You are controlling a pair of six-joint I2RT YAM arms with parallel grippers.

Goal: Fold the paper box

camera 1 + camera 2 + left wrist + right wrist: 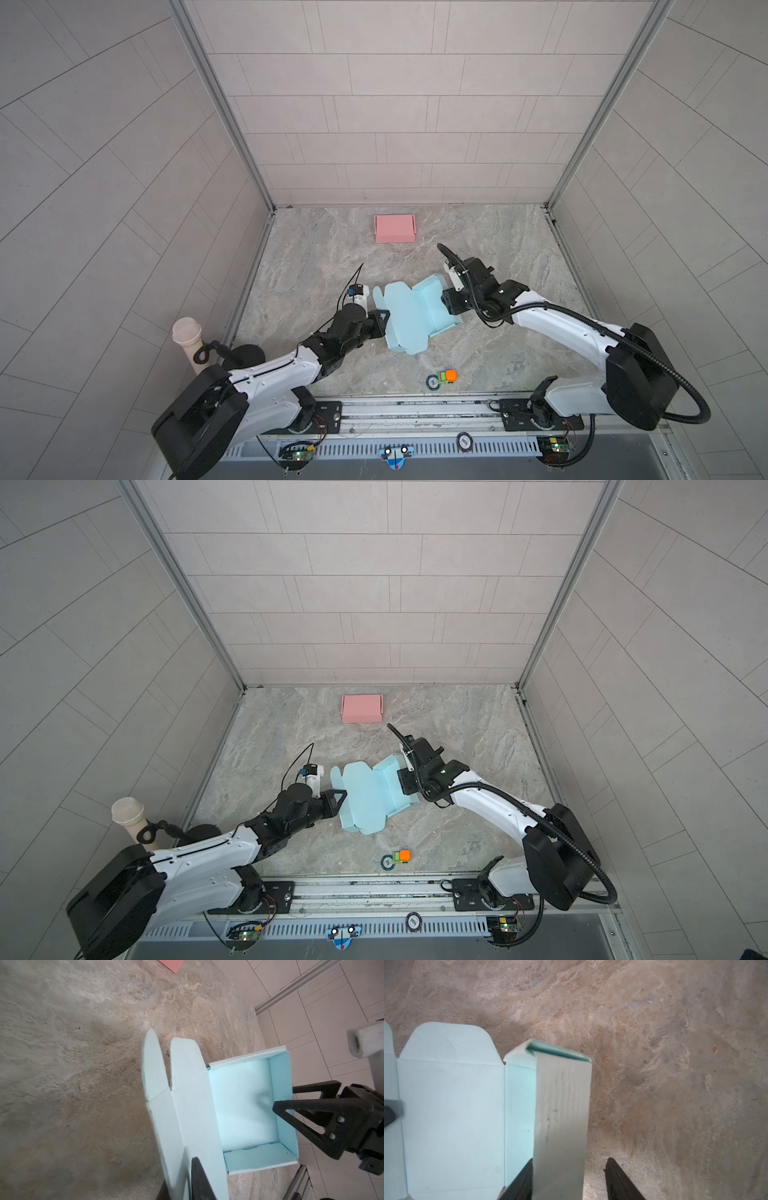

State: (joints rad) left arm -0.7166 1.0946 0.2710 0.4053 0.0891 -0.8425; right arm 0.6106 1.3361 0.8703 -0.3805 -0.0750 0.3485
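Observation:
The light-blue paper box (415,316) (370,796) lies half folded mid-table, its tray part on the right and its lid panel spread to the left. My left gripper (382,318) (338,798) is at the lid's left edge. In the left wrist view it (187,1167) is shut on the lid's front flap (166,1115), which stands up between the fingers. My right gripper (446,301) (401,781) is open and straddles the tray's right wall (562,1105). One finger (527,1176) is inside against the wall. The other stands apart outside.
A closed pink box (395,228) (361,708) sits near the back wall. A small orange-and-green toy (448,376) beside a round disc (433,382) lies near the front rail (415,411). A cream microphone-like post (189,340) stands at the left wall.

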